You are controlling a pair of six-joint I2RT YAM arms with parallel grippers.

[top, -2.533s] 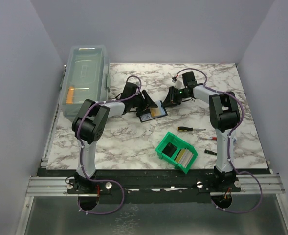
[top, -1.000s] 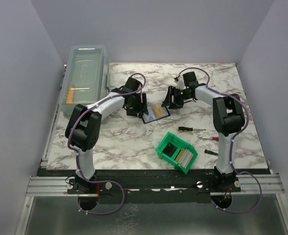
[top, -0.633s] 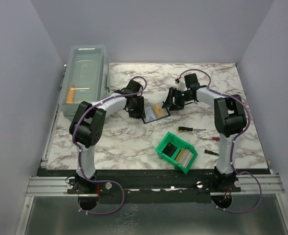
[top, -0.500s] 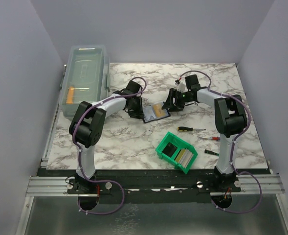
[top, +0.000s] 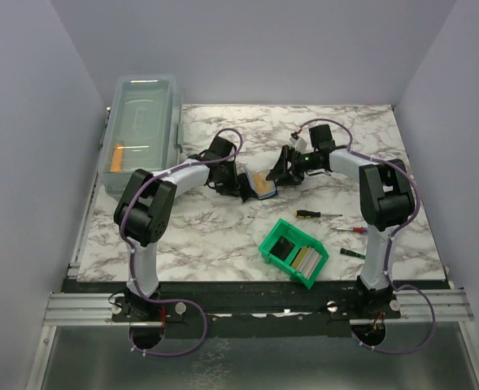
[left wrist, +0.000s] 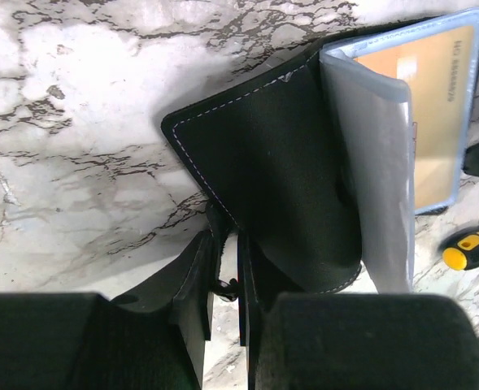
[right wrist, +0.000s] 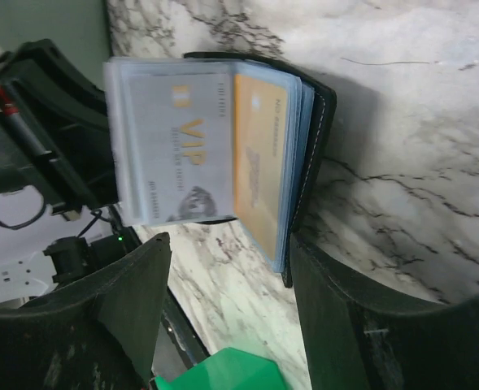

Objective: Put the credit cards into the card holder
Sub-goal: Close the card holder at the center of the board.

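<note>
The card holder (top: 261, 185) lies mid-table, a black wallet (left wrist: 280, 171) partly folded, its left cover raised. Its clear sleeves stand fanned, showing an orange card (left wrist: 438, 114) and a grey VIP card (right wrist: 178, 154). My left gripper (top: 242, 188) is at the holder's left edge, its jaws almost together with the black cover's rim pinched between them (left wrist: 226, 272). My right gripper (top: 282, 173) hovers just right of the holder, open (right wrist: 229, 242), nothing between its fingers. More credit cards (top: 306, 259), cream and grey, stand in the green bin.
The green bin (top: 274, 233) sits near the front, right of centre. Three small screwdrivers (top: 316, 214) lie to its right. A clear lidded box (top: 141, 130) runs along the table's left edge. Purple walls close in both sides.
My left gripper has closed from wide open onto the holder's left cover, and that cover has lifted and folded toward the right. My right gripper has risen a little beside the holder and opened from nearly closed.
</note>
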